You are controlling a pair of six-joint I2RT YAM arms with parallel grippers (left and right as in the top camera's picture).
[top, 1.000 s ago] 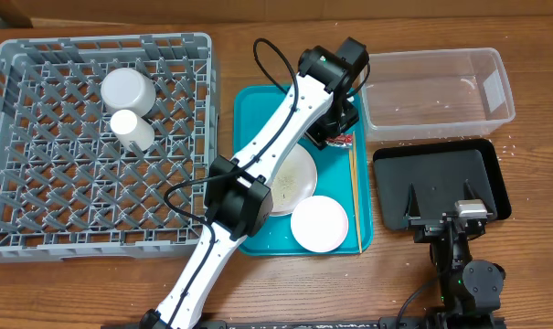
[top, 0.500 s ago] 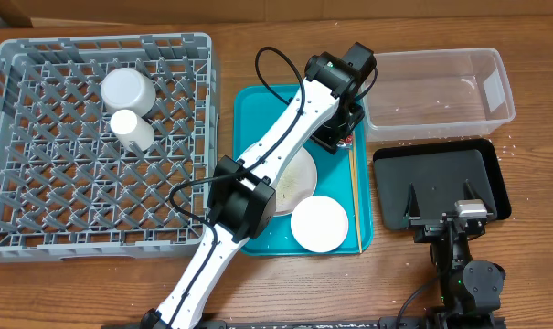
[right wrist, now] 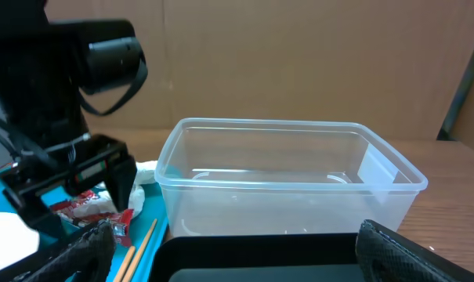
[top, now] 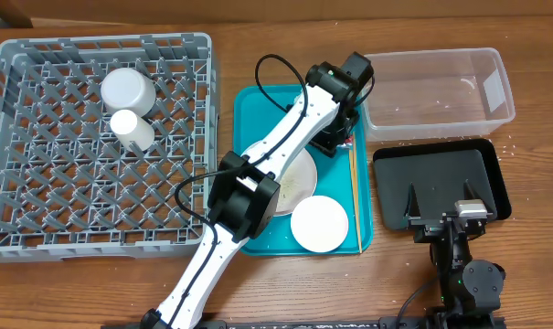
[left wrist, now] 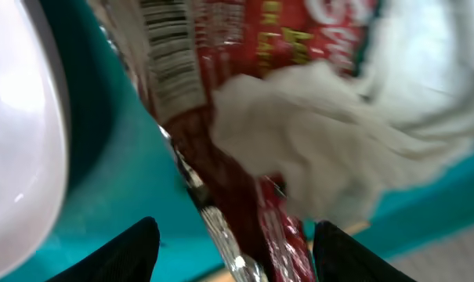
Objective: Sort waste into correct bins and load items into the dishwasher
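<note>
While my left hand (left wrist: 237, 252) hangs over the far right corner of the teal tray (top: 258, 105), its fingers stand apart, one on each side of the sauce packet (left wrist: 252, 31). Nothing gripped. Crumpled napkin (left wrist: 323, 149) lies partly on the packet, touching it.

Right hand (right wrist: 237, 235) sits at the near right edge of the table, fingers spread wide, empty, over the black tray (top: 441, 169). Clear tub (top: 436, 53) is just beyond it, at the far right corner.

On the teal tray: large plate (top: 299, 178) mid-tray, smaller plate (top: 319, 224) at the near edge, chopsticks (top: 354, 196) along the right edge.

Dish rack (top: 38, 55) fills the left side of the table, two white round pieces (top: 127, 90) near its far edge.
</note>
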